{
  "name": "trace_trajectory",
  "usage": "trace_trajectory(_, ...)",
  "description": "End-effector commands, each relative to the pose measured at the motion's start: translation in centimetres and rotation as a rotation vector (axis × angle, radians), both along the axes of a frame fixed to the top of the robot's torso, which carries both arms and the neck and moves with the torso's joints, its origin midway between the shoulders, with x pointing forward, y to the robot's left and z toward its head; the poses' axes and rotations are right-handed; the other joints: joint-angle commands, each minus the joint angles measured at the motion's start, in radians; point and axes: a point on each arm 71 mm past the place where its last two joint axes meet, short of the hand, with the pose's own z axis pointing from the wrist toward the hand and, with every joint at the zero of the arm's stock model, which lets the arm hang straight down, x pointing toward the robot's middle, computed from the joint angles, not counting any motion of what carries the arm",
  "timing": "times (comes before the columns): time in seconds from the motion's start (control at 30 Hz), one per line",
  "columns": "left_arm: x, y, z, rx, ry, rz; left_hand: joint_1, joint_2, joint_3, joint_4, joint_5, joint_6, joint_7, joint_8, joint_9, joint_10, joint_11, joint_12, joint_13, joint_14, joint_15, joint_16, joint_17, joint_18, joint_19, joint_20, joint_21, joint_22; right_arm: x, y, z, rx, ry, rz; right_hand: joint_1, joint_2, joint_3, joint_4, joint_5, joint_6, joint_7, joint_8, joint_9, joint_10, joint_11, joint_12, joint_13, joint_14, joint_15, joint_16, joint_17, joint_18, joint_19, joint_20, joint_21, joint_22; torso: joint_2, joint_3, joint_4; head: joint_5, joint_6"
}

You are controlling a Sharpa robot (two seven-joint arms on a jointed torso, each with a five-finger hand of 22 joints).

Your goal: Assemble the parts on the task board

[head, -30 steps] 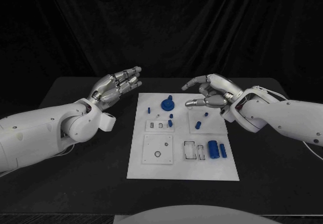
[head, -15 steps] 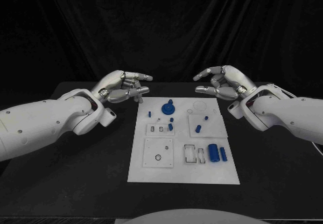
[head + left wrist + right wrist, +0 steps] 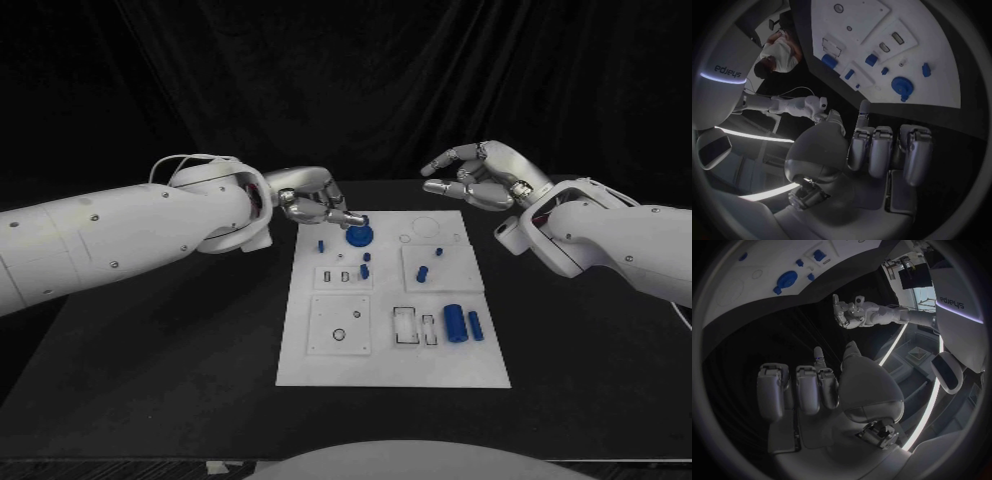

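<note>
The board (image 3: 392,300) lies in the middle of the table (image 3: 173,330), and the blue parts are spread on it. A round blue disc (image 3: 359,236) with a small knob is seen at the far end of the board, some small pegs (image 3: 364,266) are below it, and two blue cylinders (image 3: 464,322) lie near the right edge at the near side.

The left hand (image 3: 310,201) is held just beside the far left corner of the board, close to the disc. Its fingers are curled in, and in the left wrist view nothing is seen between them. Contact with the disc has not been made. The right hand (image 3: 483,175) is held above the table beyond the far right corner, well apart from the parts, with fingers bent and nothing held.

The step in hand is judged to be an approach of the left hand to the disc. For the next move, the fingers must probably be opened and lowered around the disc before it is gripped.
</note>
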Motion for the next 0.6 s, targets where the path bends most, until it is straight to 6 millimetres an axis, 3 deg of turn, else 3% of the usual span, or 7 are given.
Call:
trace_trajectory(0.03,0.4,-0.4,-1.5,0.279,0.112,0.073,0.018,0.005,0.014,-0.003,0.031,0.009,-0.003,0.005,0.015,0.106,-0.009,0.003,0.263,0.104,-0.008,0.003,0.263,-0.017,0.093,-0.001,0.003,0.247,0.1,0.0,-1.0,-0.026,0.101,-0.002,0.005,0.009,-0.007,0.000,0.009,0.008,0.000,0.004,-0.002,0.104,0.009,0.005,0.263,0.081,0.006,0.006,0.184,0.009,0.066,0.005,0.002,0.240,-0.013,0.0092,-0.0077,0.006,-0.004)
trace_trajectory(0.17,0.8,-2.0,-2.0,0.375,0.146,0.102,0.053,0.002,0.037,-0.008,0.085,0.037,-0.017,0.009,0.041,0.106,-0.020,0.003,0.263,0.104,-0.019,0.003,0.263,-0.016,0.090,-0.009,0.002,0.244,0.1,0.1,-1.3,-0.036,0.123,-0.003,0.011,0.013,-0.010,0.000,0.019,0.009,0.001,0.004,-0.002,0.104,0.010,0.005,0.263,0.081,0.007,0.006,0.184,0.010,0.066,0.006,0.002,0.240,-0.024,0.0158,-0.0108,0.014,-0.018)
trace_trajectory(0.3,1.2,-2.9,-2.1,0.396,0.152,0.126,0.065,-0.004,0.048,-0.006,0.112,0.068,-0.030,0.013,0.059,0.106,-0.034,0.003,0.263,0.104,-0.031,0.003,0.263,-0.017,0.094,-0.021,0.003,0.248,0.1,0.2,-1.5,-0.040,0.135,-0.003,0.014,0.015,-0.012,0.000,0.024,0.010,0.001,0.004,-0.003,0.104,0.011,0.005,0.263,0.081,0.007,0.006,0.183,0.010,0.066,0.006,0.001,0.240,-0.030,0.0179,-0.0141,0.020,-0.026)
trace_trajectory(0.43,1.6,-3.8,-2.3,0.396,0.220,0.157,0.067,-0.005,0.053,-0.005,0.117,0.077,-0.034,0.010,0.066,0.106,-0.039,0.003,0.263,0.104,-0.037,0.003,0.263,-0.018,0.097,-0.027,0.004,0.250,0.1,0.3,-1.7,-0.047,0.153,-0.005,0.016,0.018,-0.013,0.000,0.029,0.009,0.002,0.003,-0.003,0.104,0.012,0.005,0.263,0.080,0.008,0.005,0.182,0.010,0.064,0.007,-0.001,0.239,-0.034,0.0199,-0.0180,0.028,-0.034)
trace_trajectory(0.6,1.9,-4.6,-2.6,0.427,0.277,0.178,0.063,-0.002,0.055,-0.003,0.117,0.079,-0.034,0.008,0.068,0.106,-0.041,0.003,0.263,0.104,-0.039,0.003,0.263,-0.017,0.096,-0.029,0.003,0.250,0.2,0.4,-1.9,-0.052,0.168,-0.004,0.016,0.020,-0.013,0.001,0.031,0.008,0.002,0.003,-0.004,0.104,0.012,0.005,0.263,0.080,0.008,0.005,0.181,0.011,0.063,0.007,-0.002,0.238,-0.033,0.0204,-0.0207,0.038,-0.032)
